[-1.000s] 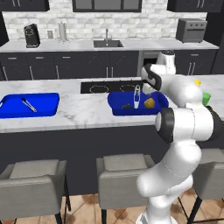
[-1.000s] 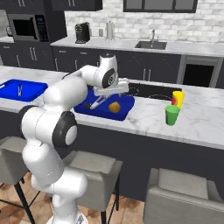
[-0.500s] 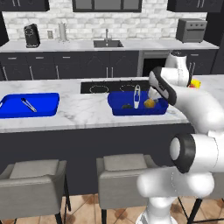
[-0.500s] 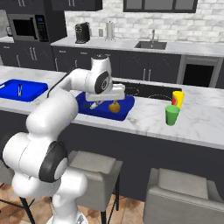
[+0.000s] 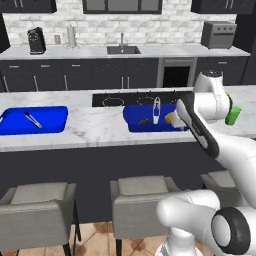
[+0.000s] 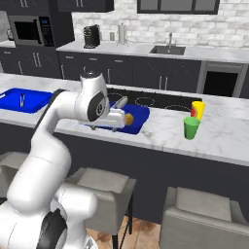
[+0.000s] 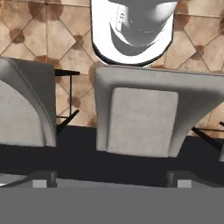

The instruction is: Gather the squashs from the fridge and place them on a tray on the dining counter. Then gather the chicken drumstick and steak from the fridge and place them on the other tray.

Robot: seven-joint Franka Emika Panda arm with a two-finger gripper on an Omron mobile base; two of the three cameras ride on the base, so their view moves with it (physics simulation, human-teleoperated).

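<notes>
Blue trays sit well apart on the marble table (image 5: 100, 131): the left tray (image 5: 33, 120) holds tongs, the other tray (image 5: 150, 118) holds an orange piece. From the right, the end effector (image 6: 113, 119) hangs over that tray's (image 6: 137, 116) near edge, jaws wide, empty. Looking down from the hand, a grey stool (image 7: 142, 120) stands below. For the next trip, I would lift clear before turning toward the fridge.

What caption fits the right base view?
White arm over the blue tray on the marble dining counter, green cup nearby.

A grey stool (image 7: 142, 120) sits on the brown tiled floor (image 7: 39, 35), with another grey stool (image 7: 24, 107) beside it.
</notes>
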